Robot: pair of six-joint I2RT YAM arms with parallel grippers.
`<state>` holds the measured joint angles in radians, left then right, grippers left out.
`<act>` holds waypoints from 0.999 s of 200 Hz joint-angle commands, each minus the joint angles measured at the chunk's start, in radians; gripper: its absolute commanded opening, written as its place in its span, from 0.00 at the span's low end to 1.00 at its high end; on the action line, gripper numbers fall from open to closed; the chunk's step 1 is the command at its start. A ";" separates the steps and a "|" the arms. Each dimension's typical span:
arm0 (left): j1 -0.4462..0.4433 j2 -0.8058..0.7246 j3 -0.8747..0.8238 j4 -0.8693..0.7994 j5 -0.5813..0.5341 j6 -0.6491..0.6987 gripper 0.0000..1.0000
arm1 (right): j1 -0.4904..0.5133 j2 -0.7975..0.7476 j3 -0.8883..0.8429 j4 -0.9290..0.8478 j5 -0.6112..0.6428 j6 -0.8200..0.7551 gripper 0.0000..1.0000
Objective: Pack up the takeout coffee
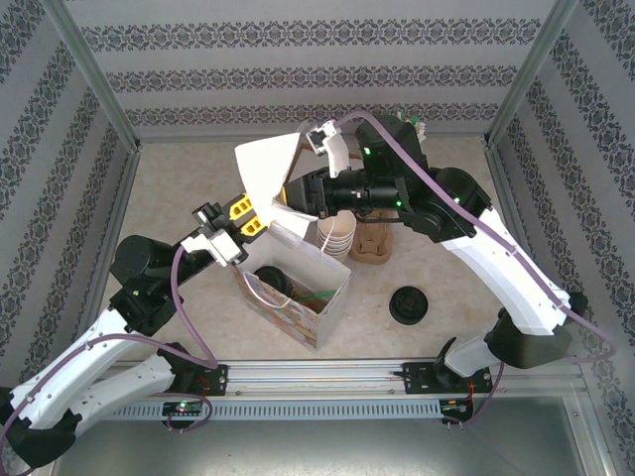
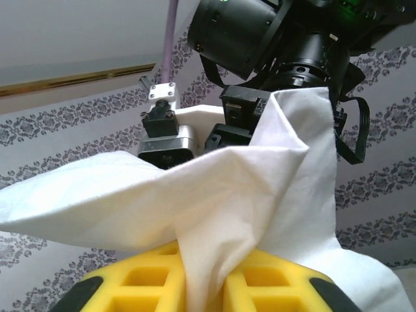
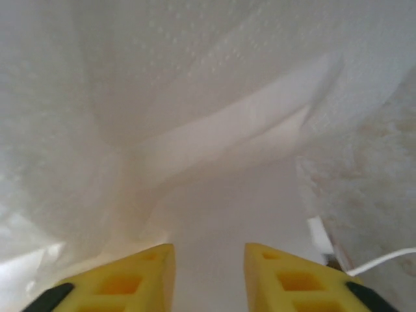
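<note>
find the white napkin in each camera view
Top external: napkin raised above the paper bag, left of centre.
Left wrist: napkin at centre, pinched in the left gripper.
Right wrist: napkin spread ahead of the right gripper.
Shared landmark: the yellow left gripper, in top and left wrist views.

**Robotics laboratory test cell, seen from above.** Bare aluminium posts (image 1: 91, 74) frame a booth. Its three wall panels (image 1: 317, 40) carry striped damask wallpaper, so it reads as a stage set rather than a lived-in room. Two white-and-black machines, the left arm (image 1: 99, 362) and the right arm (image 1: 506, 268), are bolted to an aluminium rail (image 1: 327, 375) at the near edge of a speckled beige bench (image 1: 179, 188). Purple cables (image 1: 182, 297) run exposed. The panels are possibly printed board; their material is unclear.
</note>
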<state>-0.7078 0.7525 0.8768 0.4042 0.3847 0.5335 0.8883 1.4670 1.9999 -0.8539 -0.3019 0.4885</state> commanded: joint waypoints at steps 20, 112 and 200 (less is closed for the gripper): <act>-0.016 -0.020 0.082 -0.217 -0.020 -0.168 0.04 | 0.009 -0.107 -0.098 0.024 0.149 -0.052 0.49; -0.016 0.047 0.359 -0.801 -0.101 -0.474 0.00 | 0.006 -0.314 -0.329 0.032 0.437 -0.114 0.69; -0.016 0.159 0.523 -0.989 -0.100 -0.585 0.00 | 0.006 -0.395 -0.475 0.083 0.478 -0.088 0.57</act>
<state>-0.7128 0.9100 1.3056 -0.4770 0.2436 0.0200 0.8883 1.0885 1.5459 -0.8024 0.1383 0.3897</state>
